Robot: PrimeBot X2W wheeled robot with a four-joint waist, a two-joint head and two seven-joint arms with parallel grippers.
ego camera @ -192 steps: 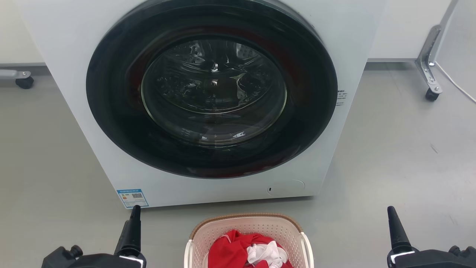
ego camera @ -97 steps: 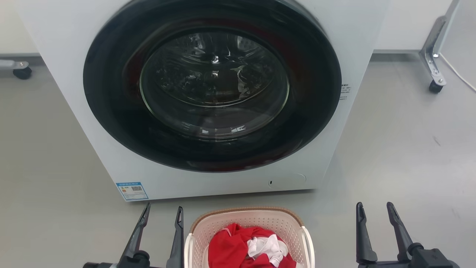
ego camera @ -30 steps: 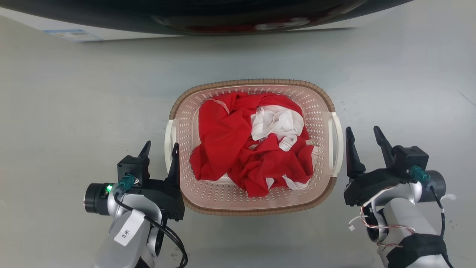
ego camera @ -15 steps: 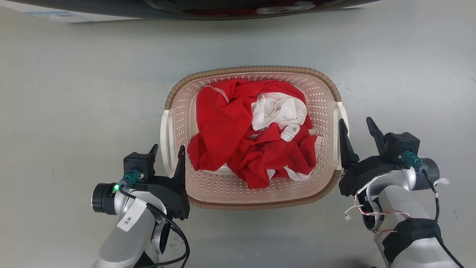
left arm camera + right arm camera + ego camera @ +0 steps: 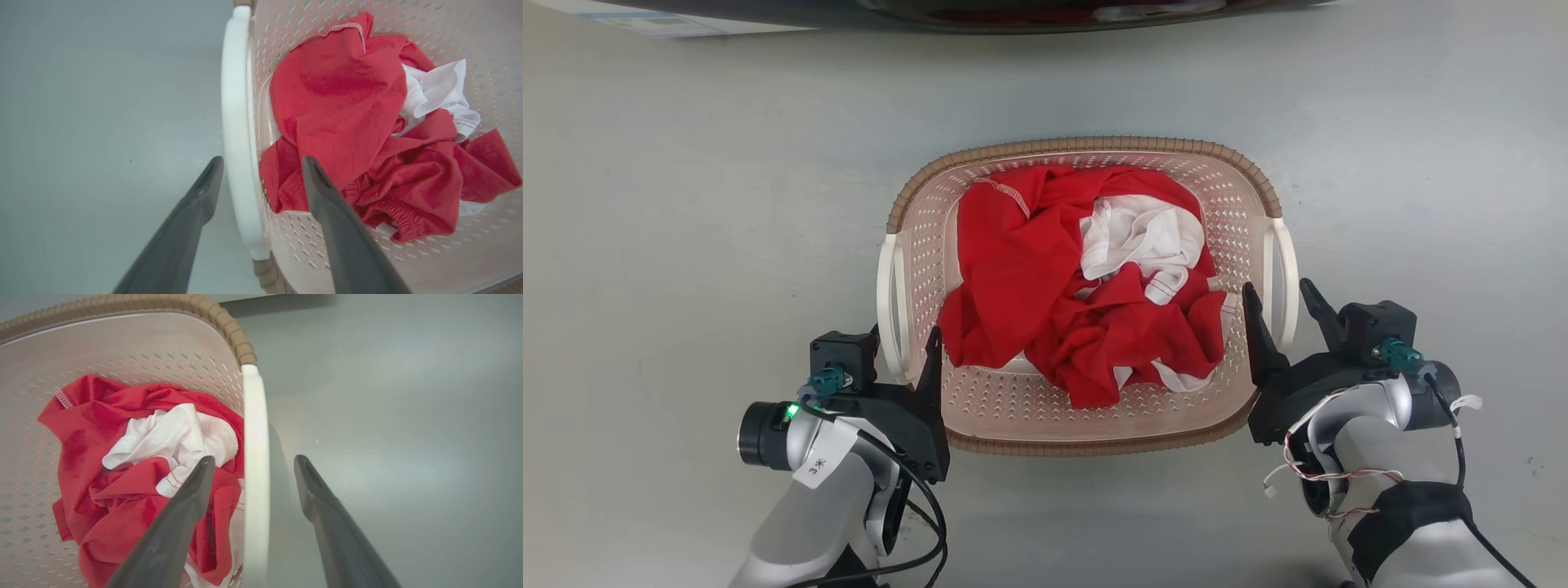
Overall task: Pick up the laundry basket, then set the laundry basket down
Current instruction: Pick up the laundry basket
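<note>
The laundry basket (image 5: 1086,145), full of red and white clothes (image 5: 1013,269), sat on the floor (image 5: 686,245) before the washing machine (image 5: 1045,6), between my arms. I judged this the grasp step, with my left jaws open astride its left handle (image 5: 885,286) and my right jaws open astride its right handle (image 5: 1289,261), neither closed yet. Next, both pairs should close on the handles and lift together, evenly. A tag (image 5: 818,467) on my left arm read "3" plus a star-like mark; the machine's sticker (image 5: 670,24) was too small to read.
</note>
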